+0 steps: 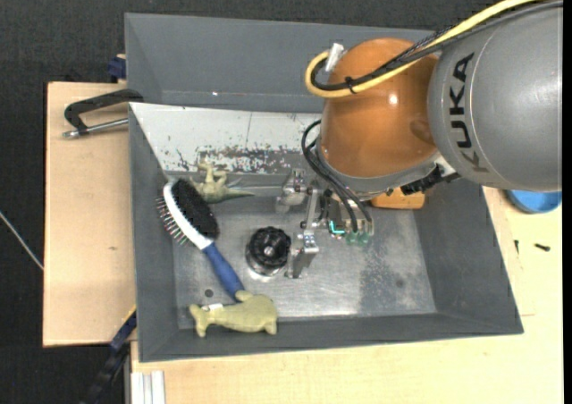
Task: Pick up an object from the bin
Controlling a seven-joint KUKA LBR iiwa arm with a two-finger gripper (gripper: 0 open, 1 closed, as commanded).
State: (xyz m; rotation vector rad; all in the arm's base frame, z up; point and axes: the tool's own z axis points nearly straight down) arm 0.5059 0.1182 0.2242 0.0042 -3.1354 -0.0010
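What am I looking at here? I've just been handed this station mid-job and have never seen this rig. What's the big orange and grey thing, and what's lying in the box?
You are looking down into a grey metal bin from one camera above and a little to one side. The big grey body marked KUKA, with the orange cover, is the robot arm, reaching in from the right. Its tool, the part that grasps, hangs near the bin's middle, just right of a small black round object. I can see nothing held in it.

Loose on the bin floor are a hairbrush with a black head and blue handle at the left, a small tan toy figure near the back wall, and a pale yellow toy animal along the front wall.
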